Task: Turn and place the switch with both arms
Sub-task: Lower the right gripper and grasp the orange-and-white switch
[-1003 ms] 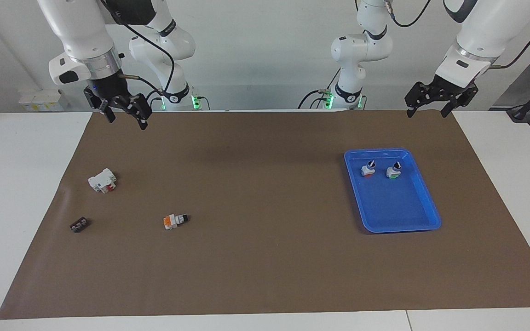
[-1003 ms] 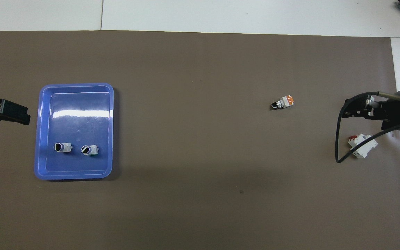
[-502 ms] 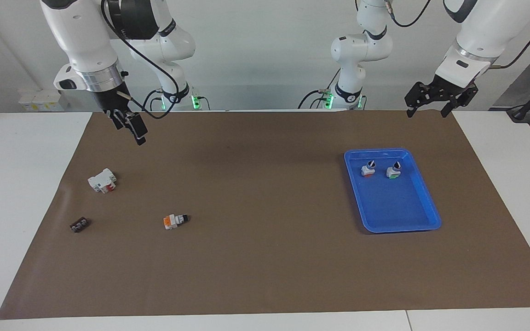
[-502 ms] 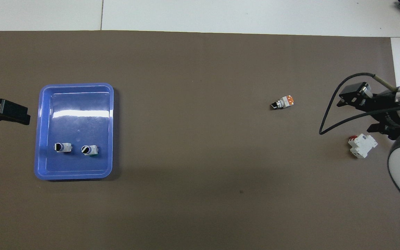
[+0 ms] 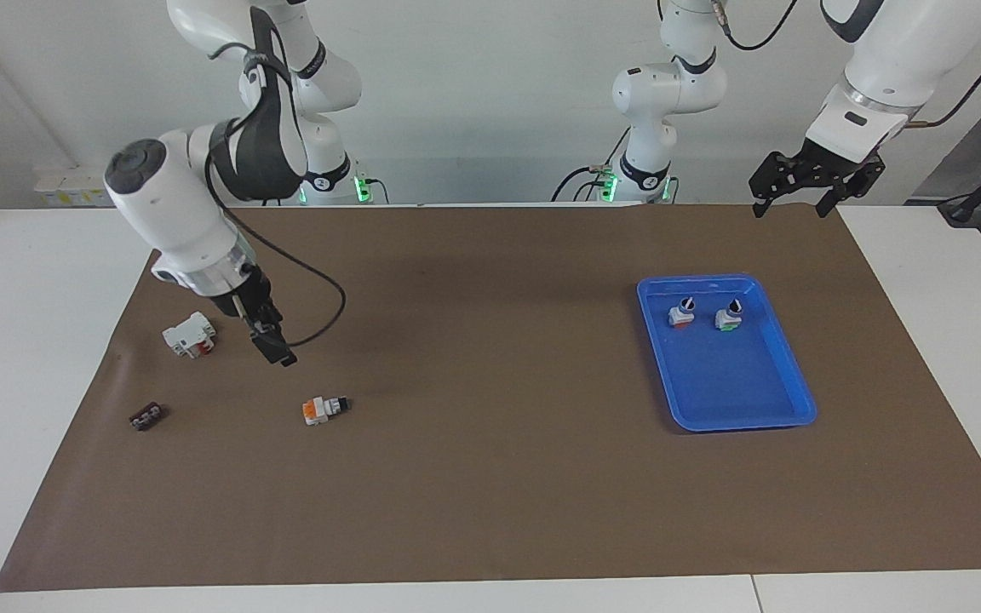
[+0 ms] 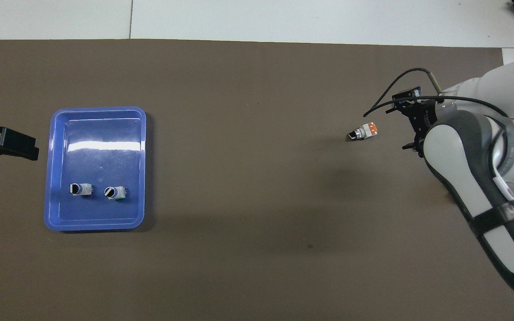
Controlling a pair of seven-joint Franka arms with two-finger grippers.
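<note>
Orange-based selector switch (image 5: pixel 324 409) lying on its side on the brown mat (image 5: pixel 490 477), toward the right arm's end.
Its long axis runs along the table, black knob toward the left arm's end; no readable writing. Right gripper (image 5: pixel 273 345) over the mat beside it, released; left gripper (image 5: pixel 804 189) waits released near the mat's corner.

A white table (image 5: pixel 48 340) (under a brown mat (image 5: pixel 499 477)) stands before a pale wall (image 5: pixel 490 102).

Glossy plastic tray (image 5: pixel 788 366), matt mat (image 5: pixel 490 477)
</note>
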